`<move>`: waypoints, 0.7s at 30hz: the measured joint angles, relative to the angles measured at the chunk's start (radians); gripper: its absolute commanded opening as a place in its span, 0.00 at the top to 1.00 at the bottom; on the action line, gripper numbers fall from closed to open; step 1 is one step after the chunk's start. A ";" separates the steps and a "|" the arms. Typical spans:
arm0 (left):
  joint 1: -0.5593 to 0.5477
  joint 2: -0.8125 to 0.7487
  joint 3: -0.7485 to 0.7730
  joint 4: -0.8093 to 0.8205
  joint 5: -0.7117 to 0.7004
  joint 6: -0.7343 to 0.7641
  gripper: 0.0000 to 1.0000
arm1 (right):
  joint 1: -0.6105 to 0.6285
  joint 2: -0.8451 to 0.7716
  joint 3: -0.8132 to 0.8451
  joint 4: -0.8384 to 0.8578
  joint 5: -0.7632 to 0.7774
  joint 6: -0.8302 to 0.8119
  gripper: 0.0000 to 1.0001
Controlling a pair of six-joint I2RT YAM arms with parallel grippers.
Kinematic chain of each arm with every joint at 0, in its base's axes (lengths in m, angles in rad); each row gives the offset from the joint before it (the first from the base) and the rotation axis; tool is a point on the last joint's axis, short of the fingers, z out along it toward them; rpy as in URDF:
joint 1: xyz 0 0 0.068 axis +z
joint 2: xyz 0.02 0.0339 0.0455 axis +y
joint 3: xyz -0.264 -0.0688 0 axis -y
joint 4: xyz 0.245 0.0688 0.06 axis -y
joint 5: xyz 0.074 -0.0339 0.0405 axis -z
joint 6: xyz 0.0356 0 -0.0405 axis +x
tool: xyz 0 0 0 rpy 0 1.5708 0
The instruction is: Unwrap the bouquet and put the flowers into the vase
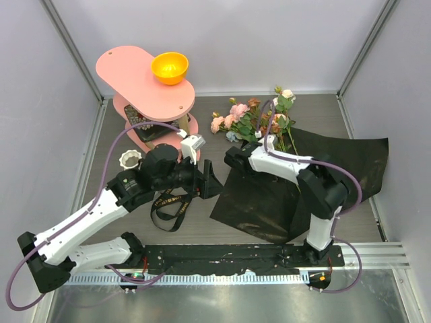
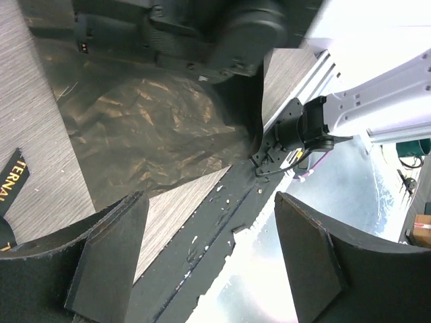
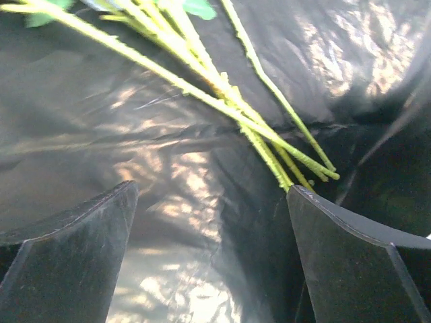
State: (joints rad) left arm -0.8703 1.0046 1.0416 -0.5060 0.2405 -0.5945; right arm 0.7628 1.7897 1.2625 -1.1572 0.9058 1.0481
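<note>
Across the right half of the tabletop we see the black wrapping sheet spread open and flat. The flowers lie at its far edge, blooms toward the back wall and green stems trailing onto the sheet. Our right end effector hovers low over the sheet, fingers wide apart with nothing between them; the stem ends lie just ahead of one fingertip. Our left end effector is likewise spread apart and empty, above the sheet's near-left corner and bare tabletop. The black ribbon lies loose beside the left arm. The white vase stands upright at the left, well apart from the flowers, near a pink stand carrying an orange bowl.
</note>
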 measured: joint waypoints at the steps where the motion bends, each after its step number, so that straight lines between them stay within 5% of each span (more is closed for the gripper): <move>1: 0.000 -0.002 0.000 0.000 0.002 0.000 0.20 | -0.010 0.027 0.000 -0.017 0.016 0.030 0.00; 6: 0.000 -0.015 0.002 -0.005 0.012 0.000 0.20 | -0.140 -0.013 -0.078 -0.081 0.046 0.198 0.00; 11: 0.000 -0.042 0.002 -0.008 0.018 0.003 0.20 | -0.330 -0.412 -0.333 -0.068 0.009 0.322 0.00; 16: 0.000 -0.055 0.002 -0.016 0.022 0.019 0.20 | -0.391 -0.842 -0.452 -0.139 -0.027 0.473 0.01; 21: 0.000 -0.056 0.002 -0.026 0.032 0.032 0.20 | -0.412 -1.102 -0.478 -0.180 -0.044 0.628 0.01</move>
State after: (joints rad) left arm -0.8703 0.9489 1.0431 -0.5320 0.2729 -0.5629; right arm 0.3511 0.6880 0.7849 -1.3376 0.8616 1.6756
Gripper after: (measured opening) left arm 0.799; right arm 0.987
